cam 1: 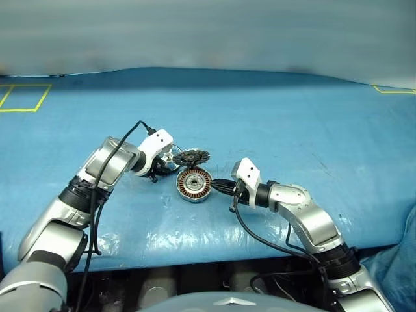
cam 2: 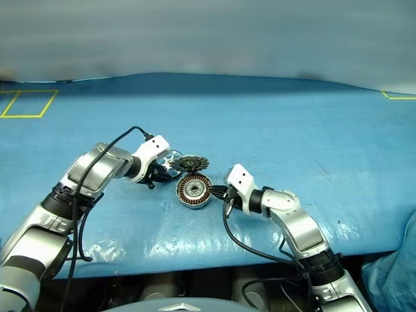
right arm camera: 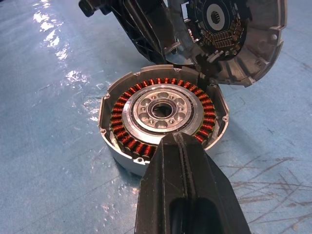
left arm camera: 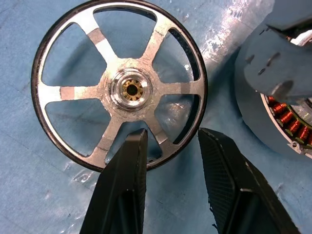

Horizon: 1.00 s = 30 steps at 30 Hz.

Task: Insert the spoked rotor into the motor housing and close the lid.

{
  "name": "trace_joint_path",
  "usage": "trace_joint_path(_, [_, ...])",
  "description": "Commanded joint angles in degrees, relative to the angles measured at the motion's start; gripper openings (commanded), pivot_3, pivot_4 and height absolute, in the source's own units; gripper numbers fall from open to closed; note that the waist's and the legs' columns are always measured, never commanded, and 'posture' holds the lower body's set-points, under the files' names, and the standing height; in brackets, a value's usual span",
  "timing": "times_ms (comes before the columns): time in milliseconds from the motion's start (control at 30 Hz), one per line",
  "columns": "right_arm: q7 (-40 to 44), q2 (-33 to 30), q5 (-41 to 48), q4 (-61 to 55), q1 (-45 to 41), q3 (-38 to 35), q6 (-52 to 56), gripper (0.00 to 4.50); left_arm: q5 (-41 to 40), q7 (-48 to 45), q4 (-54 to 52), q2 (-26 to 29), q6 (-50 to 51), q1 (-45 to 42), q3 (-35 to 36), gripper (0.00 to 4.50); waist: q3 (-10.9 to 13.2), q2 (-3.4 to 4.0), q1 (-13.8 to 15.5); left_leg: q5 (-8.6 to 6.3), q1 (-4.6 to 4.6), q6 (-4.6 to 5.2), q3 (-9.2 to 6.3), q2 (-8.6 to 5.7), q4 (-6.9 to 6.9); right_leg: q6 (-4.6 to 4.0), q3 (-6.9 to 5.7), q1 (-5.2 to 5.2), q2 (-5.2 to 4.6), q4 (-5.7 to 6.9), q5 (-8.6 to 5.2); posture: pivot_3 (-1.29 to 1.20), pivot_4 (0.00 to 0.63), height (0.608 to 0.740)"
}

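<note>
The right gripper [right arm camera: 183,146], fingers pressed together, rests at the near rim of the motor housing [cam 1: 194,184] on the blue table cover [cam 1: 292,130]. Behind it the lid [cam 1: 191,156] leans tilted on the housing's far edge. The left gripper [left arm camera: 170,146], fingers apart, straddles the rim of the spoked rotor [left arm camera: 119,83], lying flat beside the housing. No writing is legible.

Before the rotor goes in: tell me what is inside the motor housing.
Inside the motor housing: a ring of copper-brown windings around a silver central hub. The shut right gripper covers the near edge; the spoked rotor lies outside.
</note>
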Motion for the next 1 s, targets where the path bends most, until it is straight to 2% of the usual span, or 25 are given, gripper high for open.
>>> trace_joint_path(33, [0.3, 0.0, 0.0, -0.8, -0.5, -0.4, -1.2, 0.00, -0.3, 1.0, -0.2, -0.1, -0.7, 0.2, 2.1, 1.12, 0.0, 0.00, 0.0, 0.00, 0.00, 0.00, 0.00, 0.00, 0.00, 0.00, 0.00, 0.00, 0.00, 0.00, 0.00, 0.00, 0.150, 0.740])
trace_joint_path(100, [0.2, 0.2, 0.0, -0.8, -0.4, -0.4, -1.2, 0.00, -0.4, 1.1, -0.5, 0.2, -0.7, 0.5, 2.3, 0.56, 0.0, 0.00, 0.0, 0.00, 0.01, 0.00, 0.00, 0.00, 0.00, 0.00, 0.00, 0.00, 0.00, 0.01, 0.00, 0.00, 0.150, 0.740])
trace_joint_path(533, [-0.2, 0.6, -0.1, -0.5, -0.1, -0.4, -1.9, 0.00, -3.1, 2.2, -7.5, 2.1, -2.3, 6.2, 8.3, 0.56, 0.0, 0.00, 0.0, 0.00, 0.01, 0.00, 0.01, 0.01, 0.00, -0.13, 0.01, 0.00, 0.00, 0.00, 0.08, 0.00, 0.150, 0.740])
trace_joint_path(633, [-0.1, 0.7, -0.1, -0.3, -0.1, -0.3, -2.0, 0.00, -4.2, 2.9, -9.2, 2.5, -3.3, 8.1, 11.3, 0.01, 0.0, 0.00, 0.0, 0.00, 0.01, 0.00, 0.01, 0.01, 0.00, -0.12, 0.01, 0.00, 0.00, 0.01, 0.07, 0.00, 0.150, 0.740])
trace_joint_path(1000, [0.2, 1.3, -0.6, 1.0, -1.0, 0.5, -2.6, 0.00, -8.7, 3.5, -15.7, 4.7, -1.1, 11.2, 16.9, 0.01, 0.0, 0.00, 0.0, 0.00, 0.01, 0.00, 0.01, 0.01, 0.01, -0.14, 0.01, 0.00, -0.01, 0.00, 0.08, 0.00, 0.150, 0.740])
